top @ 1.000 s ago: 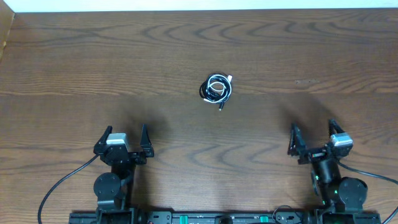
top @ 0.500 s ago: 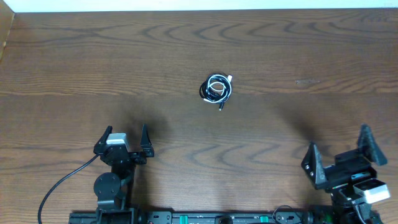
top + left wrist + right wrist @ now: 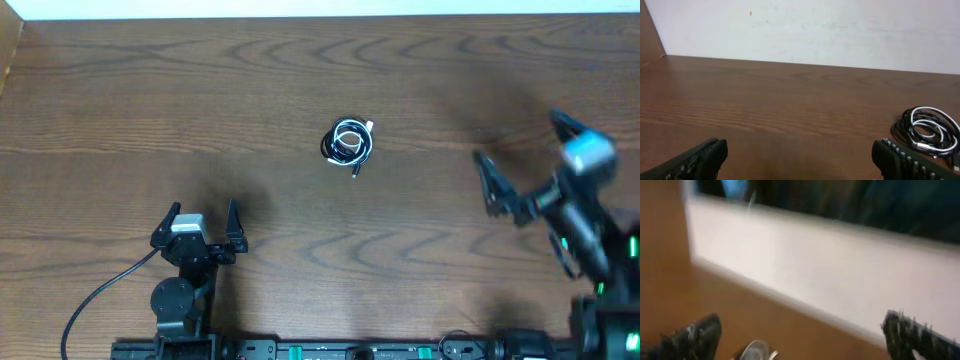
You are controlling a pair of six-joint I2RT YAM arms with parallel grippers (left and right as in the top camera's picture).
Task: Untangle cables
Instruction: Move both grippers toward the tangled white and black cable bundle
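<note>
Holding left gripper [image 3: 203,208] wide open and gripping nothing, jaws pointing toward the far edge, low at front left of table [image 3: 200,100]. Showing, in left wrist view, its fingers [image 3: 695,160] at the bottom corners with bare wood between them. Holding right gripper [image 3: 517,138] likewise spread wide and empty, at the table's right side, blurred in overhead view. Showing, in right wrist view, two dark fingers against a smeared pale wall [image 3: 805,265]; light shape [image 3: 757,350] low between them too blurred to identify. Lying coiled together near table centre: cables [image 3: 349,143], white loops inside, black loops around, one plug end poking out below the bundle. Sitting well apart from both grippers, touching neither. Trailing arm cable [image 3: 100,290], thicker and black, from left gripper toward the front edge.
</note>
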